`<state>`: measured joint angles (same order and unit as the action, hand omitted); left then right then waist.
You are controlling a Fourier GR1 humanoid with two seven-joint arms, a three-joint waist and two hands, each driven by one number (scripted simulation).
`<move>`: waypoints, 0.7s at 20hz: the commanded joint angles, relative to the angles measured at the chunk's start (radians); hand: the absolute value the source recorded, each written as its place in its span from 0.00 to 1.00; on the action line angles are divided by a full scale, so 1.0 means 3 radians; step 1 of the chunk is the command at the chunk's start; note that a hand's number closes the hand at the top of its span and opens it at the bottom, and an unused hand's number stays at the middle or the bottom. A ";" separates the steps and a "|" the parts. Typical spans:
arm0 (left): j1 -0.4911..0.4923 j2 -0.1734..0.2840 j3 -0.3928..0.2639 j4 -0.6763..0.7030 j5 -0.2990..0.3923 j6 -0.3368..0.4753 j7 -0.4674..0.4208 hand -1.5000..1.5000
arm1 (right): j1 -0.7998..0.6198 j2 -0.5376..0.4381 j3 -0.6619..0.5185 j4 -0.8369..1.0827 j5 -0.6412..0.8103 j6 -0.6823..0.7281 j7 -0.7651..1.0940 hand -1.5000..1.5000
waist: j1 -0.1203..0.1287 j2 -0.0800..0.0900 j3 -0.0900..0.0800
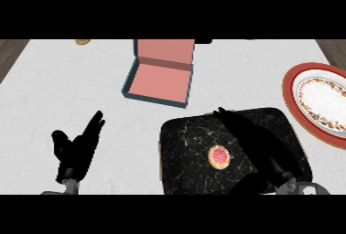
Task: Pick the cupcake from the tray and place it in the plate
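Right hand (267,151): fingers straight, holding nothing, stretched over black tray (189,137). Cupcake (220,156): on tray, just left of those fingers. Left hand (76,148): open, held above counter. Plate (297,87): far right.

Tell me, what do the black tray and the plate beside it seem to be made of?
The tray looks like polished black stone, perhaps marble: pale veins cross its dark face. The plate looks like glazed ceramic: white, with a red rim and a floral band.
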<state>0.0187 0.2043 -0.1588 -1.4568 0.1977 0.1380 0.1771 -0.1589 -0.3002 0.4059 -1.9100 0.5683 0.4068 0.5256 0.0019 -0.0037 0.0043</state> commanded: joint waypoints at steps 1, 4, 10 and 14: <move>0.0020 0.0064 0.0087 -0.0074 0.0098 -0.0134 0.0245 0.50 | 0.0174 -0.0005 0.0094 0.0076 0.0333 -0.0104 -0.0070 0.00 | -0.0004 0.0010 -0.0014; -0.0102 -0.0113 0.0051 0.0076 -0.0039 -0.0013 0.0172 0.50 | -0.0123 0.0241 0.0143 0.0415 0.0520 -0.0110 0.0028 0.00 | 0.0005 0.0013 -0.0014; 0.0150 -0.0242 -0.0070 -0.0067 -0.0158 -0.0031 0.0120 0.50 | -0.0083 0.0498 0.0286 0.0396 0.0622 -0.0016 0.0126 0.00 | 0.0014 0.0010 -0.0014; -0.0014 -0.0076 0.0200 0.0114 -0.0044 -0.0295 0.0078 0.50 | -0.0058 0.0442 0.0175 0.0473 0.0675 0.0113 0.0001 0.00 | 0.0000 0.0011 -0.0015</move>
<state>0.0102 0.1695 -0.1196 -1.4447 0.1704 0.0923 0.1832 -0.1602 -0.1997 0.4457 -1.7734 0.7470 0.3977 0.4967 0.0033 -0.0043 0.0055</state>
